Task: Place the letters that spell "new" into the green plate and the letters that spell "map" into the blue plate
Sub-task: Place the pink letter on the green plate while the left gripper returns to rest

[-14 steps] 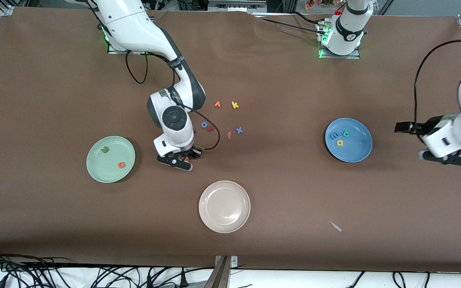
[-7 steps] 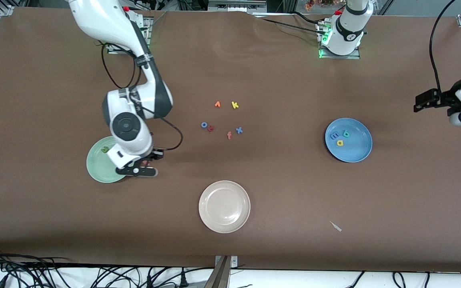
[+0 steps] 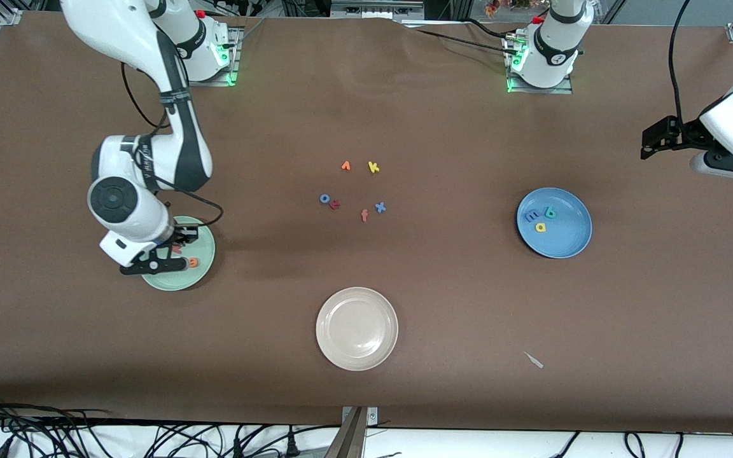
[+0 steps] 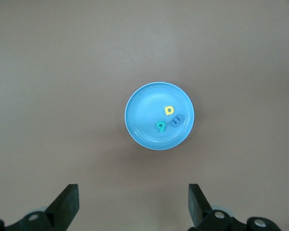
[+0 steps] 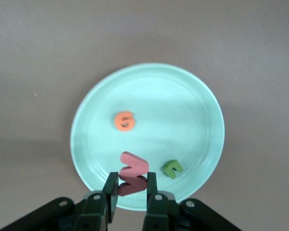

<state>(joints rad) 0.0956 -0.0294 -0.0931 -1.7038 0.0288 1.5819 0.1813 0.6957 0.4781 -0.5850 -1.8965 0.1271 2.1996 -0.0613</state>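
The right gripper (image 5: 131,191) is hanging over the green plate (image 3: 204,267), its jaws closed on the salmon-red w (image 5: 133,173) — the letter is held flat between them, its long axis running from the jaws out toward the plate's middle. The orange e (image 5: 124,121) and the olive-green n (image 5: 172,168) are lying flat in the same plate, apart from each other. The plate is sitting toward the right arm's end of the desk, about midway between the desk's edge at the robots' bases and the edge at the front camera.

The left gripper (image 4: 132,204) is waiting high over the desk's edge at the left arm's end, its jaws spread wide and holding nothing. The blue plate (image 3: 569,242) is resting toward that end — in it the blue m (image 3: 531,217), the teal p (image 3: 551,212) and the yellow a (image 3: 540,227) are lying flat, close together.
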